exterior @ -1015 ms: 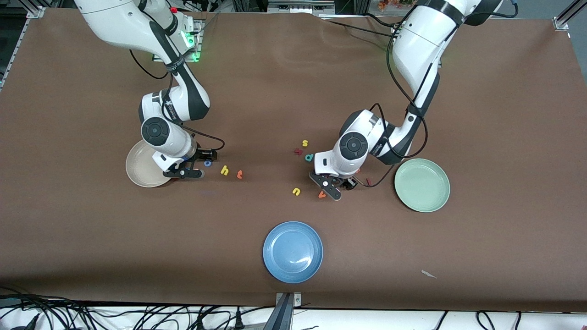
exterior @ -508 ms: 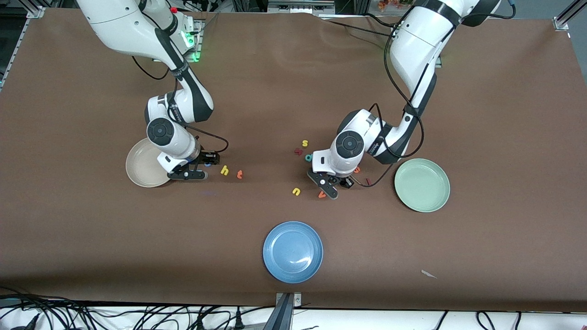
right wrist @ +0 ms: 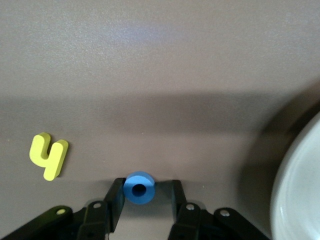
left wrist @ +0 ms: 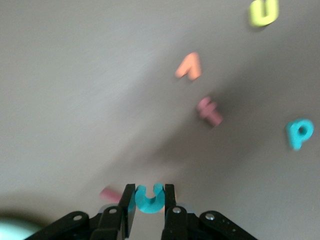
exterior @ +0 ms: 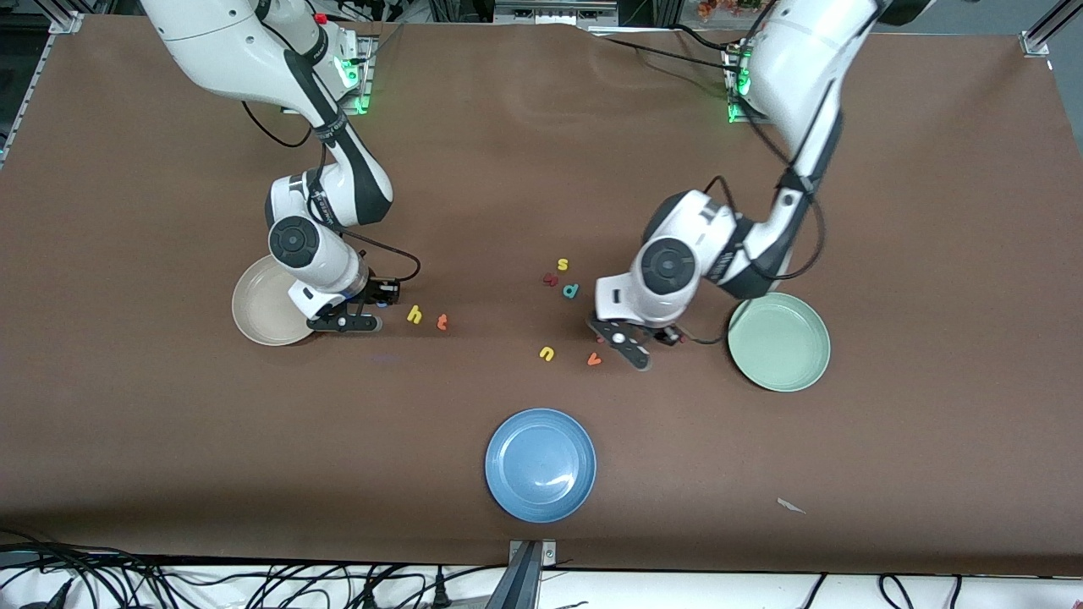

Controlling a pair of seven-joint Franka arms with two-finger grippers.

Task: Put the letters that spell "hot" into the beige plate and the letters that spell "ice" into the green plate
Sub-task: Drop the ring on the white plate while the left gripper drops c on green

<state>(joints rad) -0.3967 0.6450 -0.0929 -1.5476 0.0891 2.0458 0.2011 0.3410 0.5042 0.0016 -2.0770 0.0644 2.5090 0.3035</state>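
My left gripper (exterior: pixel 651 341) (left wrist: pixel 149 189) is shut on the teal c (left wrist: pixel 149 197), over the table between the orange v (exterior: pixel 594 359) and the green plate (exterior: pixel 778 341). A reddish bar-shaped letter (left wrist: pixel 111 195) lies beside one of its fingers. The blue o (right wrist: pixel 139 187) sits on the table between the open fingers of my right gripper (exterior: pixel 372 309) (right wrist: pixel 146 184), against one finger with a gap to the other. Close by is the beige plate (exterior: pixel 254 313) (right wrist: pixel 300 200). The yellow h (exterior: pixel 414 315) (right wrist: pixel 48 156) and orange t (exterior: pixel 442 321) lie just beside it, toward the left arm's end. The e is hidden.
A yellow s (exterior: pixel 563 265), a dark red letter (exterior: pixel 550 279), a teal d (exterior: pixel 571 291) (left wrist: pixel 299 132), a yellow u (exterior: pixel 546 353) (left wrist: pixel 263 12) and a small red letter (exterior: pixel 599 338) (left wrist: pixel 209 111) lie mid-table. An empty blue plate (exterior: pixel 541 463) sits nearer the front camera.
The left gripper shut on the teal c and carried it toward the green plate. The right gripper shifted over the blue o and its fingers narrowed around it.
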